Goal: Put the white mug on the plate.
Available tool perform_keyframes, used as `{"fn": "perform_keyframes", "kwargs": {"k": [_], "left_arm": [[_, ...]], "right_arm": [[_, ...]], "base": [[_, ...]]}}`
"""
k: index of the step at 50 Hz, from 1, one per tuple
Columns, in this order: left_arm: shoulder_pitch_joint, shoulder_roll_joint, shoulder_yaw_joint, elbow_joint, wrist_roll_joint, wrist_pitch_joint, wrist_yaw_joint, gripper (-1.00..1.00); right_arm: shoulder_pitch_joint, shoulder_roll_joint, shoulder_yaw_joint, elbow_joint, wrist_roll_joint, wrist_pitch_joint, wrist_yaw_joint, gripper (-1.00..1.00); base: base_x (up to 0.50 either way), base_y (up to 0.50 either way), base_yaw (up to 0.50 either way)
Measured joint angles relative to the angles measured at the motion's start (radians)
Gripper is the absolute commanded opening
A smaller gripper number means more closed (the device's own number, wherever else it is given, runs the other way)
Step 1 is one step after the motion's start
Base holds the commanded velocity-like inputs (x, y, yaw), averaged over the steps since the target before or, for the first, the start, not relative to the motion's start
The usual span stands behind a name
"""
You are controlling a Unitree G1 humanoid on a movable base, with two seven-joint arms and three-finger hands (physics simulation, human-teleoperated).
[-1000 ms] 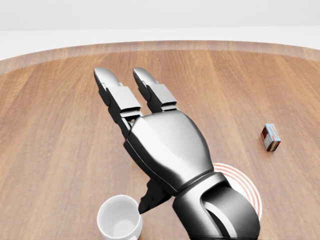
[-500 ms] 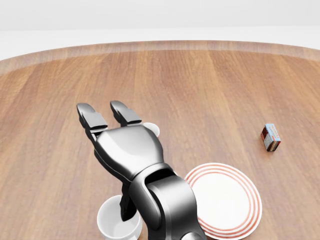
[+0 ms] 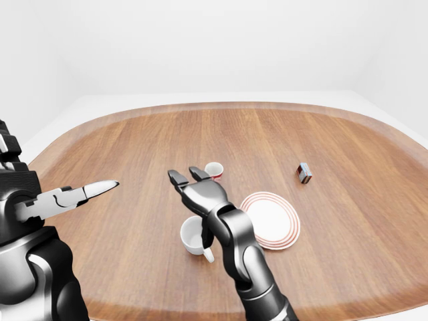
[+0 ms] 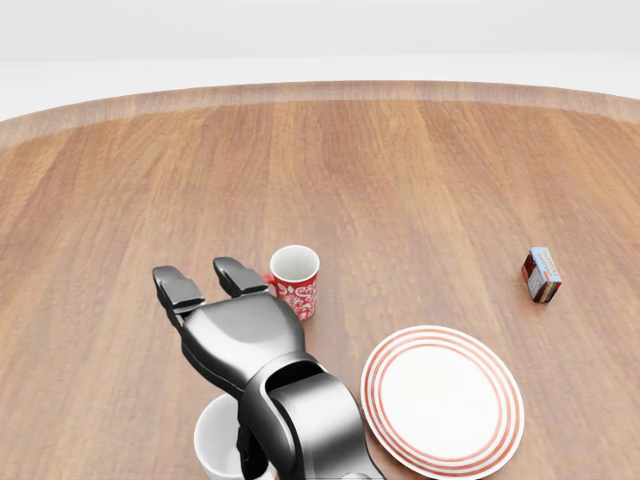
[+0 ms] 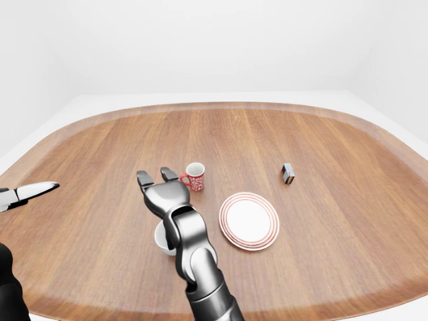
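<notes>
The white mug point(image 3: 191, 236) stands on the wooden table, left of the red-ringed white plate point(image 4: 443, 400); they are close but apart. My right hand point(image 4: 208, 280) hovers right over the mug and hides part of it. Its fingers stretch out flat and open, and its thumb hangs down at the mug's rim. In the head view about the left half of the mug shows beside the thumb. My left hand point(image 3: 85, 191) is raised at the left of the left-eye view, open and empty, with one finger pointing right.
A red patterned mug point(image 4: 295, 279) stands just above my right hand and upper left of the plate. A small box point(image 4: 541, 275) lies to the right. The table's rounded rim point(image 3: 221, 105) curves along the top.
My right hand has drawn back down and left in the head view, lowering over the white mug. The red mug and the whole plate have come into sight.
</notes>
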Motion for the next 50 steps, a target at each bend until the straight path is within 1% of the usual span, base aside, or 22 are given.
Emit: {"fn": "perform_keyframes", "kwargs": {"k": [13,26,37,50], "left_arm": [[0.000,0.001,0.002,0.001,-0.003,0.000,0.001,1.00],[-0.001,0.001,0.003,-0.003,-0.006,0.000,0.002,1.00],[0.000,0.001,0.004,-0.002,-0.008,0.000,0.003,1.00],[0.001,0.000,0.003,-0.003,-0.009,0.000,0.003,1.00]], "right_arm": [[-0.052,0.000,-0.038,0.148,0.044,0.000,0.000,1.00],[-0.156,0.000,-0.103,0.352,0.127,0.000,0.000,1.00],[-0.282,0.000,-0.160,0.530,0.192,0.000,0.000,1.00],[-0.367,0.000,-0.195,0.668,0.249,0.000,0.000,1.00]], "base": [[0.00,0.00,0.00],[0.00,0.00,0.00],[0.00,0.00,0.00],[0.00,0.00,0.00]]}}
